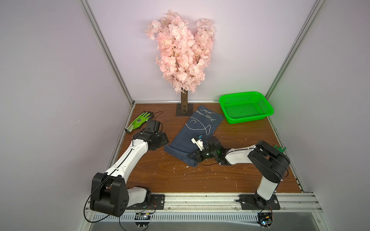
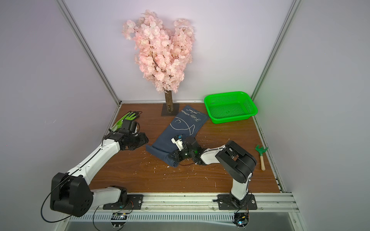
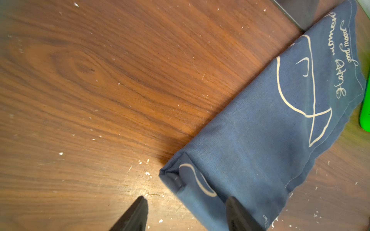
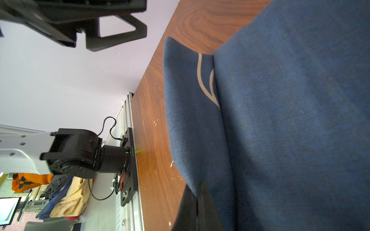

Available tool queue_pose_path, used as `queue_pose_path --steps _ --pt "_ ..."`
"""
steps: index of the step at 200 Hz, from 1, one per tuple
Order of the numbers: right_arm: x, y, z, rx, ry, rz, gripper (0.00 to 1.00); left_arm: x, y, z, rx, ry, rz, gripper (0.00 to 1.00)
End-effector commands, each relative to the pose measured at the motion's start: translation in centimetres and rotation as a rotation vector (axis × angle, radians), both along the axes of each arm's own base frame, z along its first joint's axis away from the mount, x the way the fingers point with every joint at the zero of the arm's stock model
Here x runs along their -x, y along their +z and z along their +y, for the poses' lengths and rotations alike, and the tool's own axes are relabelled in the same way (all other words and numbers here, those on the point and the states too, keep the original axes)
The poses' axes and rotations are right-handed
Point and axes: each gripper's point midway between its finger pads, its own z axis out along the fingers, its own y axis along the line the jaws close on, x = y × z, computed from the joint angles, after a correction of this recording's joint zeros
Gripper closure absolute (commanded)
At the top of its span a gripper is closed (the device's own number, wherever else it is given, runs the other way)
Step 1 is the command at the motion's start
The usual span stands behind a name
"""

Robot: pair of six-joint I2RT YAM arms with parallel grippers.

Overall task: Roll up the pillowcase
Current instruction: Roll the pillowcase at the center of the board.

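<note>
Left wrist view shows the left gripper [image 3: 186, 202] with jaws spread wide, pinching nothing, at the corner of the pillowcase [image 3: 260, 140], whose near end is rolled. White cursive lettering beside the fish outline sits upside down, and I cannot read it with certainty. In both top views the pillowcase lies mid-way across the table [image 1: 200, 176], and the right gripper [image 4: 197, 198] pinches its fold.

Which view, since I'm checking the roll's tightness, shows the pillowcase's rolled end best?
The left wrist view: the rolled end lies close and uncovered. Both top views show the whole pillowcase small, the roll partly hidden under the right gripper. The right wrist view shows the fold pinched by that gripper and a broad stretch of flat cloth beside it.
</note>
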Motion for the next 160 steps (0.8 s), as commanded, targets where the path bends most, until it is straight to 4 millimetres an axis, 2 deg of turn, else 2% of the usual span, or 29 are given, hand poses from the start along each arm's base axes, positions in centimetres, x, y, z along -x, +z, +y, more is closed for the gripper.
queue_pose_path --steps 1,15,30,75,119,160 --pt "-1.0 0.7 0.1 -0.022 0.009 -0.015 1.00 2.8 -1.6 -1.0 -0.034 -0.066 0.070 0.34" --pt "-1.6 0.2 -0.5 -0.001 -0.007 -0.022 1.00 3.6 -2.2 -1.7 -0.033 -0.076 0.080 0.34" --pt "-1.9 -0.3 -0.7 0.023 -0.008 -0.035 0.95 3.9 -2.9 -2.7 -0.020 -0.106 0.085 0.34" --pt "-3.4 -0.8 -1.7 0.069 -0.050 -0.074 0.91 1.8 -5.0 -4.7 0.021 -0.154 0.070 0.35" --pt "-4.2 -1.2 -2.0 0.098 -0.070 -0.110 0.87 0.6 -7.1 -4.4 -0.025 -0.182 0.120 0.35" --pt "-5.5 0.0 -2.1 0.113 -0.094 -0.204 0.79 -0.4 -8.4 -3.0 -0.053 -0.170 0.153 0.36"
